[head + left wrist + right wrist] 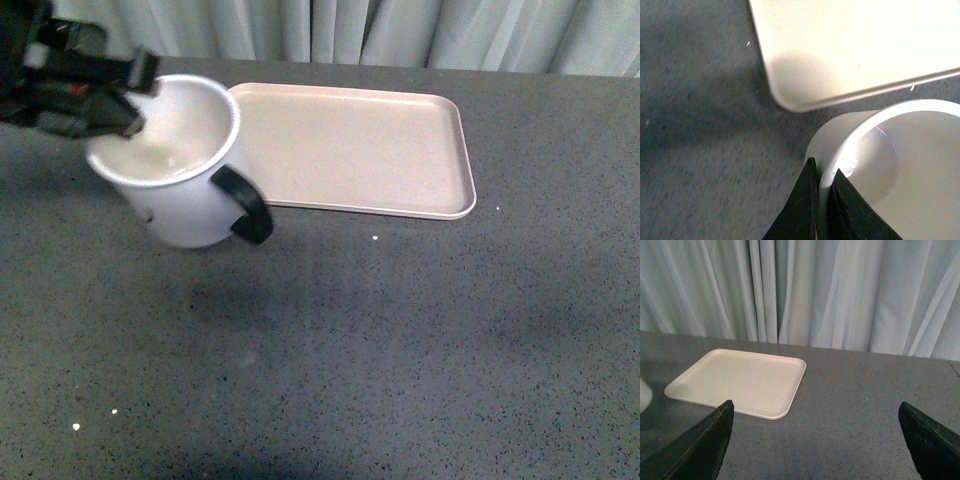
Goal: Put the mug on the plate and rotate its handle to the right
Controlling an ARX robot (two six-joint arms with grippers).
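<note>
So the left gripper is clamped on the rim of the white ceramic mug, one finger inside and one outside. I'd guess that's why the mug looks slightly tipped, though its long axis is mostly upright, mouth up. It's just left of the flat pale pink-beige rectangular plate, not on it. The glossy black loop handle points front-right, towards the camera. The right gripper is spread wide, holding nothing.

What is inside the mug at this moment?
The mug looks empty: a bare white interior, plus one finger of the left gripper clamped over its rim. The near inner wall is hidden in the front view.
</note>
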